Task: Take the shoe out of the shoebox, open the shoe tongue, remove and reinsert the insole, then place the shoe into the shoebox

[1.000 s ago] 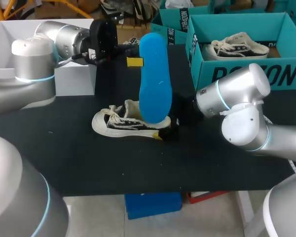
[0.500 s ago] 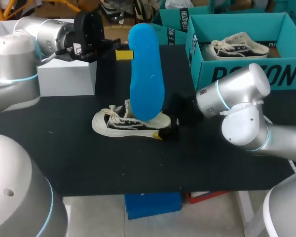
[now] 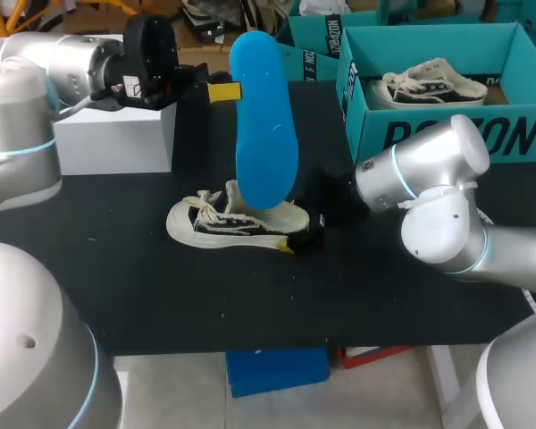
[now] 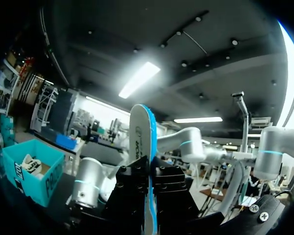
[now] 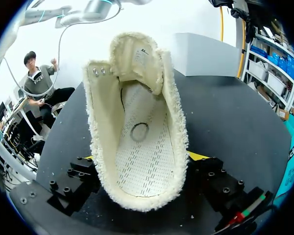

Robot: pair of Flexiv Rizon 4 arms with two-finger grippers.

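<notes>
A blue insole (image 3: 261,121) stands upright above the table, with my left gripper (image 3: 219,90) shut on its upper part from the left. The left wrist view shows the insole (image 4: 139,129) edge-on, rising from between the closed fingers of the left gripper (image 4: 149,188). A cream and black shoe (image 3: 232,220) lies on the black table (image 3: 161,295) below it. My right gripper (image 3: 295,239) holds its heel. In the right wrist view the shoe (image 5: 137,127) sits between the right gripper's (image 5: 142,159) fingers with its tongue folded back and its perforated bottom bare. The teal shoebox (image 3: 447,134) stands at the back right.
Another shoe (image 3: 429,85) lies inside the teal shoebox. A white box (image 3: 116,134) stands at the back left under my left arm. A second teal box (image 3: 308,54) stands behind the insole.
My left gripper has carried the insole to the left and slightly up and back. The right gripper and the shoe have stayed put.
</notes>
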